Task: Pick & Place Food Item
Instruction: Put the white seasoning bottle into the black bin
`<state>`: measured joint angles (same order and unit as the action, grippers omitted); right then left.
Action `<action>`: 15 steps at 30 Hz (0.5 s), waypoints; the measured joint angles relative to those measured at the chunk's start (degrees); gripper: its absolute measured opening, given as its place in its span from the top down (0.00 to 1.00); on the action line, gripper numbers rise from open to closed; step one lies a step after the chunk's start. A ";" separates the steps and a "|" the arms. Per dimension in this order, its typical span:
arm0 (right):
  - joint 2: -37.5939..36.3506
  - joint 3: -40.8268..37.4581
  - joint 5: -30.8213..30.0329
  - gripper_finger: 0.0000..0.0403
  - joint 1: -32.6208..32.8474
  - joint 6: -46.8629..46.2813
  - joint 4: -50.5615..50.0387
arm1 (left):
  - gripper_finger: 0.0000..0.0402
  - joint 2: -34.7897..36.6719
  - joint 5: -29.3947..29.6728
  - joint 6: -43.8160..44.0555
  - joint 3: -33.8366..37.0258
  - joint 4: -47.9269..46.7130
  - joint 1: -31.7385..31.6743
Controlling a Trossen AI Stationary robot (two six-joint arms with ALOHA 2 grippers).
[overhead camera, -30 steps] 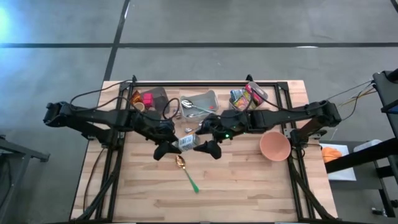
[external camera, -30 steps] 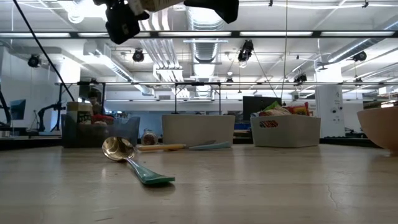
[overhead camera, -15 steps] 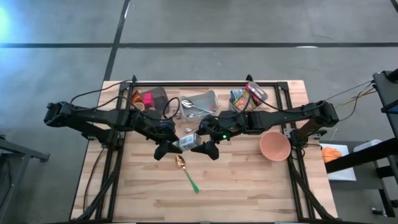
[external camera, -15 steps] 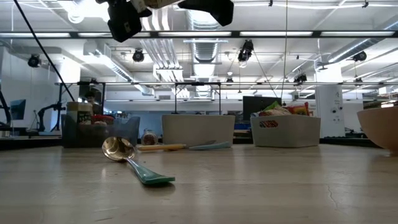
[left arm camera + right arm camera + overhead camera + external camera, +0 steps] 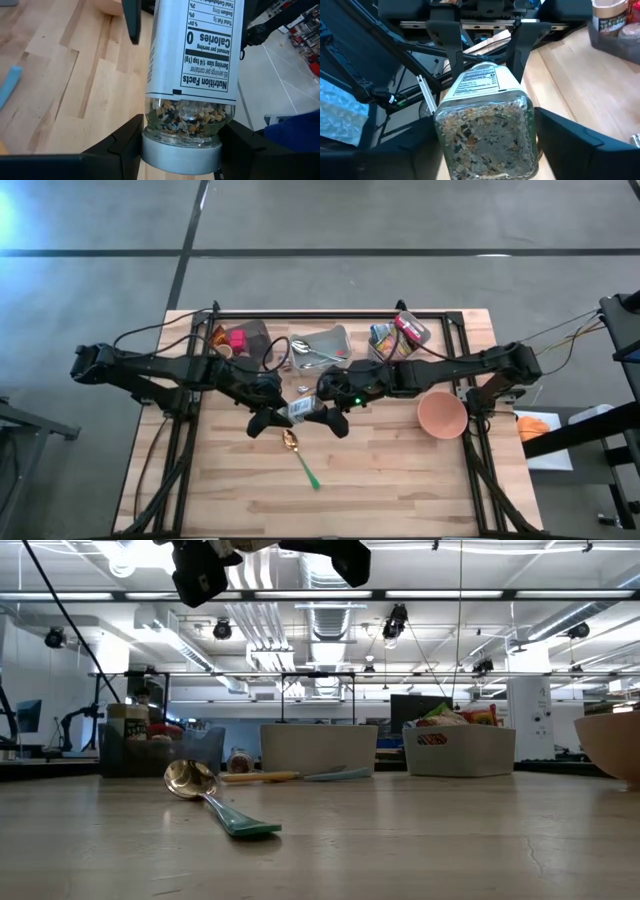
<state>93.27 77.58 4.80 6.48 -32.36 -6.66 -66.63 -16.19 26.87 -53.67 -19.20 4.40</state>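
A glass spice jar [image 5: 300, 409] with a white nutrition label and a silver lid hangs on its side above the table's middle. My left gripper [image 5: 272, 412] is shut on its lid end [image 5: 180, 152]. My right gripper [image 5: 325, 406] comes from the table's right. Its open fingers stand on either side of the jar's glass bottom end [image 5: 485, 135], close to it; I cannot tell if they touch. In the low view both grippers [image 5: 200, 570] [image 5: 330, 555] show at the top edge, high above the table. My left gripper pinches the jar's silver lid [image 5: 180, 152] between its two fingers [image 5: 125, 142], one on each side. The fingers come from the table's left, slanting a little downward, along the jar. The jar sticks out ahead of them toward the right gripper, lifted clear of the table.
A spoon [image 5: 298, 455] with a gold bowl and a green handle lies on the wood below the jar. An orange bowl [image 5: 441, 415] stands at the right. Three bins [image 5: 238, 338] [image 5: 320, 345] [image 5: 398, 335] of packets and cutlery line the far edge.
My right gripper has edged toward the table's left, farther over the jar's glass end. The left gripper and the jar have kept still.
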 joint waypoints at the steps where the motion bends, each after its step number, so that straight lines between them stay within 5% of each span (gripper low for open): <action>1: 0.02 0.00 -0.05 0.33 0.00 -0.22 -0.02 | 0.52 0.00 0.00 -0.01 0.00 0.01 0.00; 7: 0.00 0.00 -0.23 0.51 0.04 0.40 0.22 | 0.52 0.00 -1.15 0.63 0.00 0.01 0.00; 15: -0.01 0.00 -0.20 0.51 0.04 0.03 0.22 | 0.52 0.00 -1.44 1.64 0.00 0.12 -0.02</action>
<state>93.27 77.58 4.60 6.52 -32.33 -6.43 -66.63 -17.63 28.51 -53.67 -19.08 4.38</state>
